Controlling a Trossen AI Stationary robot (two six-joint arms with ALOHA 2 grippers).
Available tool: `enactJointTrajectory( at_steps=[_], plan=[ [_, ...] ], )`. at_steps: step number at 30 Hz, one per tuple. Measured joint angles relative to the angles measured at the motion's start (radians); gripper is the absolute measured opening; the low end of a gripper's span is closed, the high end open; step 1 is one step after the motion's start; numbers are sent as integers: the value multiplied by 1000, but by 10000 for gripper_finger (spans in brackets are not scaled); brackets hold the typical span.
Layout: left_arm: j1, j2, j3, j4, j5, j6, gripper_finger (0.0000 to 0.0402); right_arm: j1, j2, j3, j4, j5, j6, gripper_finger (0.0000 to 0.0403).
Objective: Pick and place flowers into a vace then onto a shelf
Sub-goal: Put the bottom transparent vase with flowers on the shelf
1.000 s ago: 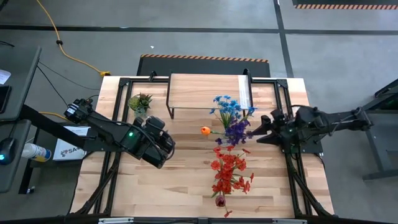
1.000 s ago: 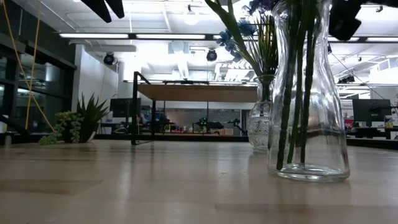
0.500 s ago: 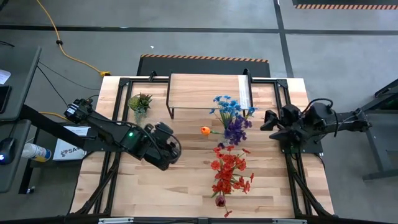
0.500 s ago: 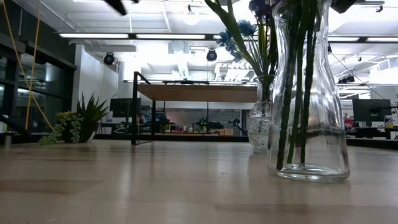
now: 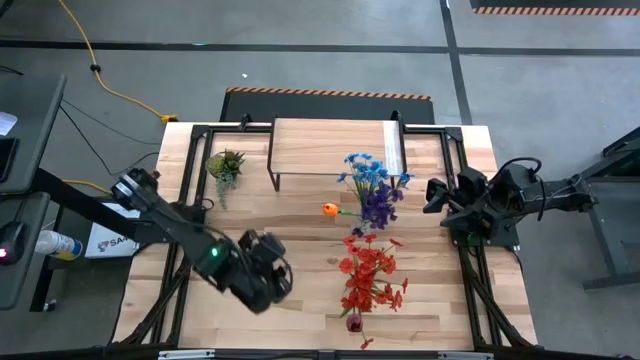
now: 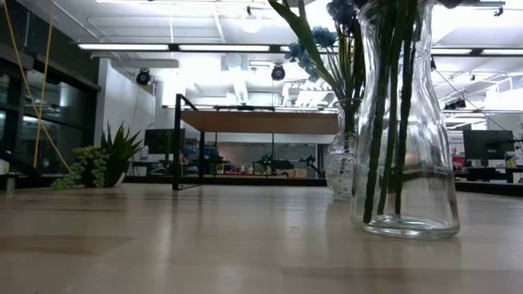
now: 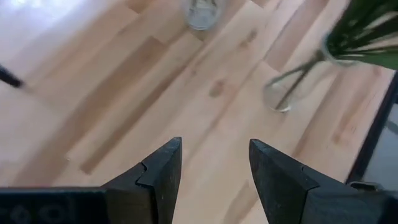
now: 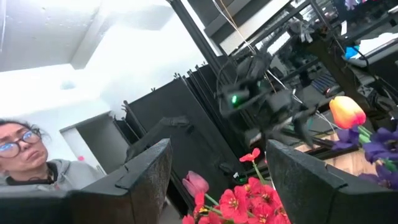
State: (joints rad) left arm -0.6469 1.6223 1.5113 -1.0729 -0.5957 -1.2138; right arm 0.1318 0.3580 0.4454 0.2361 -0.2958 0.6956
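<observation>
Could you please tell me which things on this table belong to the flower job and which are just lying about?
Job:
- flowers in glass vases
- shelf
- left gripper and right gripper, both open and empty

Lying about:
- small green spiky plant
- yellow cable on the floor

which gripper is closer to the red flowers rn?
Left, narrowly. The left gripper hangs open over bare tabletop beside the red flowers; the right gripper, open, sits at the table's right edge, farther toward the shelf.
</observation>
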Motion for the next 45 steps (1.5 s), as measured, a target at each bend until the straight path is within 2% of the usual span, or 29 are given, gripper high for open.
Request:
enactJointTrajectory(
  at_steps=[11,26,34,41,43,45],
  plan=[
    [-54,204,-1,197,-76,-21,218,0,0,0,16,-20,3,252],
    [-55,274,-1,420,-92,13,218,0,0,0,23,-59,30,252],
    [-53,326,-2,566,-201,161,218,0,0,0,20,-61,19,252],
    [-39,399,-3,642,-267,165,218,0,2,0,9,-81,20,252],
    [-29,433,2,727,-273,170,218,0,-2,0,8,-81,22,252],
    [-27,442,-4,718,-274,171,218,0,3,0,9,-76,25,252]
  ],
)
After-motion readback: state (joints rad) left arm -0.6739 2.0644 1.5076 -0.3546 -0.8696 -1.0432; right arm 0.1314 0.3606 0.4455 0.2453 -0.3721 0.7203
